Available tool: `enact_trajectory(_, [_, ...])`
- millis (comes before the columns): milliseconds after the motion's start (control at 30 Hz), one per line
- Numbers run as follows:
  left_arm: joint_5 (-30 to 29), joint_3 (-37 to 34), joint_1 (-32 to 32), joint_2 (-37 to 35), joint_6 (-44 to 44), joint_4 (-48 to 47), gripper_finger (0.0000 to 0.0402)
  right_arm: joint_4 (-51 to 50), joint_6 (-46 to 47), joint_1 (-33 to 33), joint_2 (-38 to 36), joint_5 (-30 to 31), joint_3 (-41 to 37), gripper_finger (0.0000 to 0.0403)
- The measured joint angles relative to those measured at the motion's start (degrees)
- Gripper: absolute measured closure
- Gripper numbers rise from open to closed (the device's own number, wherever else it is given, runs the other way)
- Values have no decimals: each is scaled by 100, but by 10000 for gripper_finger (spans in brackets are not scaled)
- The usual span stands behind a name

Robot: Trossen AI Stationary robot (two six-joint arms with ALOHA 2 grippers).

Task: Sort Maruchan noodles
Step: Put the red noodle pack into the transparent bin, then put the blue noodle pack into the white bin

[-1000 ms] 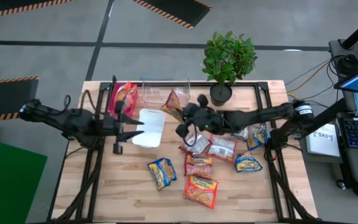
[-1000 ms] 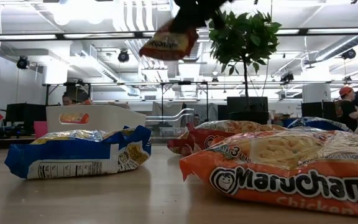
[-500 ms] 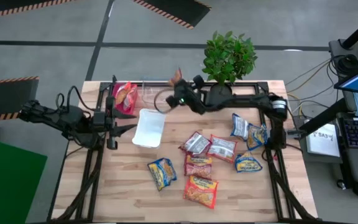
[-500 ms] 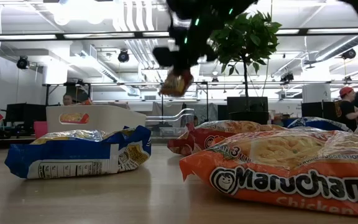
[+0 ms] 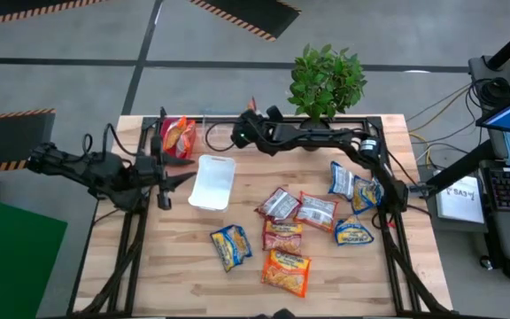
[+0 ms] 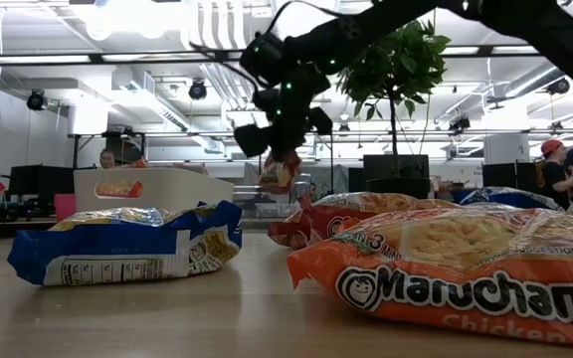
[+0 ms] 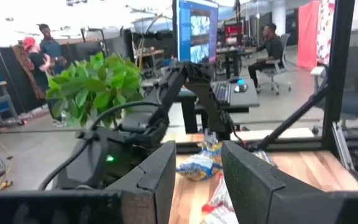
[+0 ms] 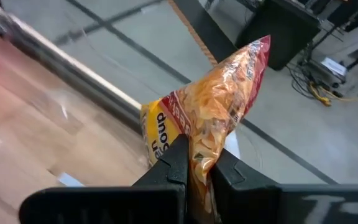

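Observation:
My right gripper (image 5: 246, 124) hangs over the clear tray (image 5: 212, 126) at the table's far edge, shut on an orange-and-red Maruchan packet (image 8: 219, 102), which also shows in the low view (image 6: 278, 173). Several more packets (image 5: 283, 236) lie flat on the table's middle and right. A red tray (image 5: 168, 140) at the far left holds an orange packet (image 5: 181, 135). A white tray (image 5: 212, 182) rests flat beside it. My left gripper (image 7: 197, 180) is open and level at the left, next to the white tray, with nothing between its fingers. My right gripper pinches the packet's upper end between its two fingers. The fingers slant downward, coming from the table's right. The packet is lifted clear of the table and the trays, and its body bulges out past the fingertips (image 8: 174, 163).
A potted plant (image 5: 326, 84) stands at the far edge, just right of my right gripper. A blue-and-yellow packet (image 6: 127, 255) and an orange one (image 6: 446, 273) lie at the near edge. People stand in the room beyond the table.
My right gripper has swung from above the table's middle toward the far edge and leftward, tipping downward and sinking, carrying the packet to above the clear tray. It has stayed shut on the packet.

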Motion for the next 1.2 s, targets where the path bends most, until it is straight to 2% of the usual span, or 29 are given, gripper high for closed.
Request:
enact_trajectory(233, [-4,-2,0,-6,150,-28,288,-780,205,-7,483,2,736,382])
enact_trajectory(433, [-7,-2,0,-17,75,-58,288,-1114,428,-11,799,0,1033,324])
enact_trajectory(600, [-7,0,0,-2,-393,-54,288,-1641,482,-16,823,-6,1248,279])
enact_trajectory(800, [-2,-32,0,176,-651,-93,288,-2054,271,323,295,-245,1348,254])
enact_trajectory(1067, [20,-39,-11,501,-1181,-762,286,-3482,-238,1306,-748,-1281,1137,260])
enact_trajectory(1200, [254,-39,-15,693,-1644,-746,278,-3403,-202,1820,-1348,-2027,595,264])
